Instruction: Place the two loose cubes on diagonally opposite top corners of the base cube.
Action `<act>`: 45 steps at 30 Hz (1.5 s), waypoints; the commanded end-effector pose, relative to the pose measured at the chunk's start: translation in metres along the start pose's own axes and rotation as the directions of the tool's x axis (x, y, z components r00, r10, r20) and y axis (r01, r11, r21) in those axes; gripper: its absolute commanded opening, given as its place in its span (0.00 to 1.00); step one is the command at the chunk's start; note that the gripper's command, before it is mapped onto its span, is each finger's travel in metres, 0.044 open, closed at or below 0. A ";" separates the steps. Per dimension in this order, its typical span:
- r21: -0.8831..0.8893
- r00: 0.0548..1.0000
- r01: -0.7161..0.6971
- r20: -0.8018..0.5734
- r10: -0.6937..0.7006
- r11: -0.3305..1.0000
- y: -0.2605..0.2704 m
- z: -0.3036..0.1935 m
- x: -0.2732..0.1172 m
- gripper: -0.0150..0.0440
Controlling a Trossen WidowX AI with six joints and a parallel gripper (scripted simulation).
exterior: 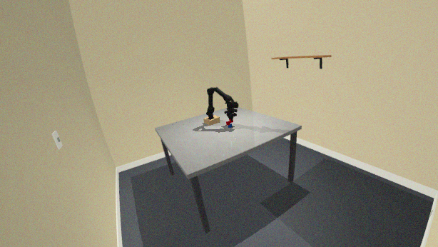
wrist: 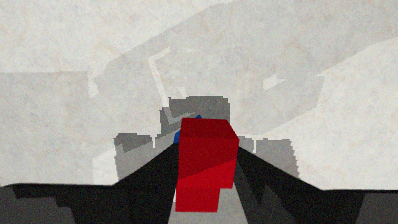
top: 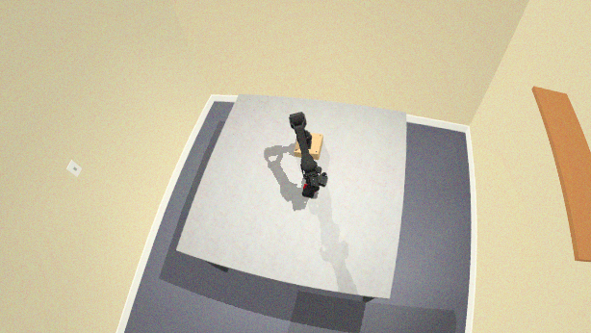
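The blue base cube (exterior: pixel 230 126) (wrist: pixel 177 137) sits on the table, mostly hidden behind red in the wrist view. One loose red cube (exterior: pixel 227 123) (wrist: pixel 197 201) rests on top of it; in the wrist view it shows below the held cube. My gripper (exterior: pixel 230 120) (wrist: pixel 205 150) points down and is shut on the other red cube (exterior: pixel 231 121) (wrist: pixel 206 162). The held cube is just above the base cube and looks slightly higher than the resting one. Whether it touches either cube, and the gap between the red cubes, cannot be told. In the top view the arm hides most of this.
A wooden block (top: pixel 315 145) (exterior: pixel 212 121) lies at the arm's base, behind the cubes. The arm (top: pixel 304 149) (exterior: pixel 222 93) reaches over it. The grey table (top: pixel 250 217) (exterior: pixel 192 150) carries the arm's shadows. A wall shelf (top: pixel 563 168) (exterior: pixel 301 57) is far off to the right.
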State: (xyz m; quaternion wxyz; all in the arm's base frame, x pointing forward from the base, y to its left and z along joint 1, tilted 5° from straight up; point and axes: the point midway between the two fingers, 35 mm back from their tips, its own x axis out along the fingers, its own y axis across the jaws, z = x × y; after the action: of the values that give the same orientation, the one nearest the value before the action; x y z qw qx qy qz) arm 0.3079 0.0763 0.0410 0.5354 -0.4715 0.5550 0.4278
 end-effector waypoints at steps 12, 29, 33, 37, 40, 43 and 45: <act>-0.017 1.000 0.000 -0.011 0.000 1.000 0.001 0.000 0.017 0.43; -0.017 1.000 0.000 -0.011 0.000 1.000 0.001 0.000 0.019 0.43; -0.017 1.000 0.000 -0.011 0.000 1.000 0.001 0.000 0.019 0.60; -0.017 1.000 0.000 -0.011 0.000 1.000 0.001 0.000 0.019 0.60; -0.014 1.000 -0.003 -0.009 0.003 1.000 0.001 0.000 0.013 0.60; -0.013 1.000 -0.004 -0.008 0.004 1.000 0.001 0.000 0.008 0.60; -0.013 1.000 -0.004 -0.008 0.004 1.000 0.001 0.000 0.005 0.60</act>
State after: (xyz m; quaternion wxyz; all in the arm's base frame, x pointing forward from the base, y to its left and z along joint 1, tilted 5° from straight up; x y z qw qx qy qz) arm 0.3051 0.0756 0.0298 0.5262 -0.4751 0.5571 0.4324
